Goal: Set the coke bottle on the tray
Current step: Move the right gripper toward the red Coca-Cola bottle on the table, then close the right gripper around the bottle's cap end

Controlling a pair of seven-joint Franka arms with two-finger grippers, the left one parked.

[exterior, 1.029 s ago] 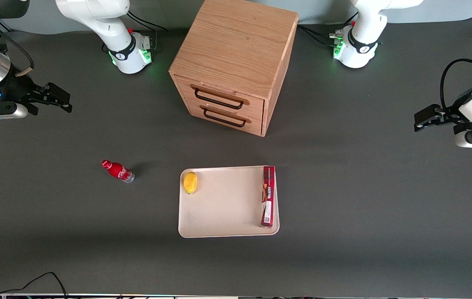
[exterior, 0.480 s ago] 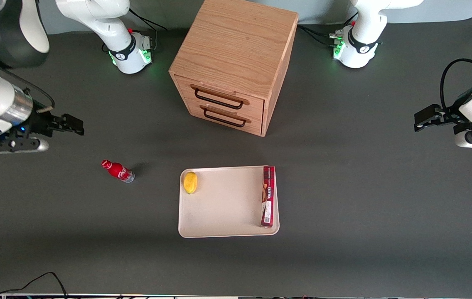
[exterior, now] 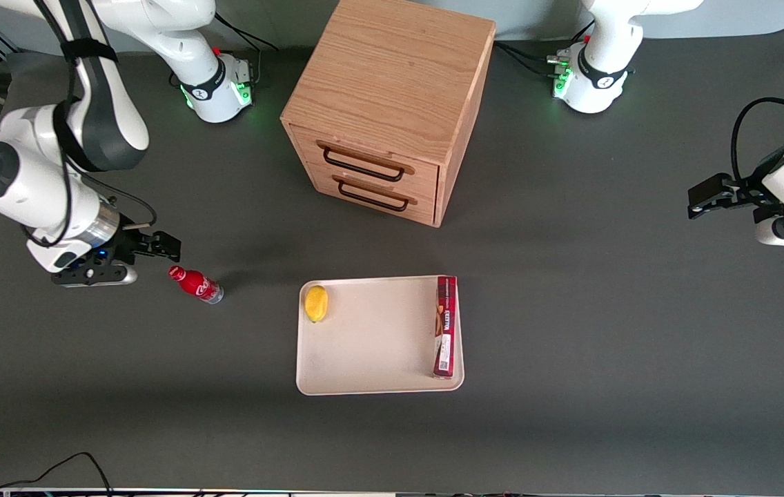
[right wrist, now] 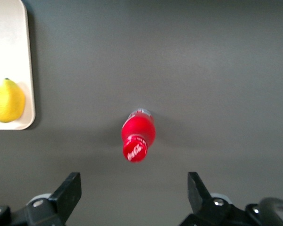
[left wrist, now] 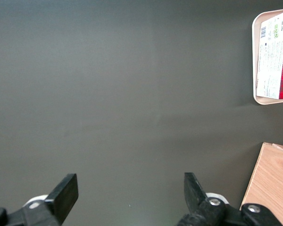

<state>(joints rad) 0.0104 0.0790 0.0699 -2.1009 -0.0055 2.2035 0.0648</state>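
The coke bottle (exterior: 196, 284) is seen upright on the tabletop (exterior: 571, 310), just ahead of the gripper's (exterior: 170, 244) widely spread fingers (right wrist: 68, 190).

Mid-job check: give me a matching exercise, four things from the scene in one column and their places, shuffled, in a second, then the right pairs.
Things:
1. coke bottle
2. lemon
3. red box
4. hand

Places:
A. in the tray's corner nearest the bottle
B. open, hovering close by the bottle's cap
C. upright on the bare table, off the tray
D. along the tray's edge toward the parked arm

Pairs: 1-C, 2-A, 3-D, 4-B
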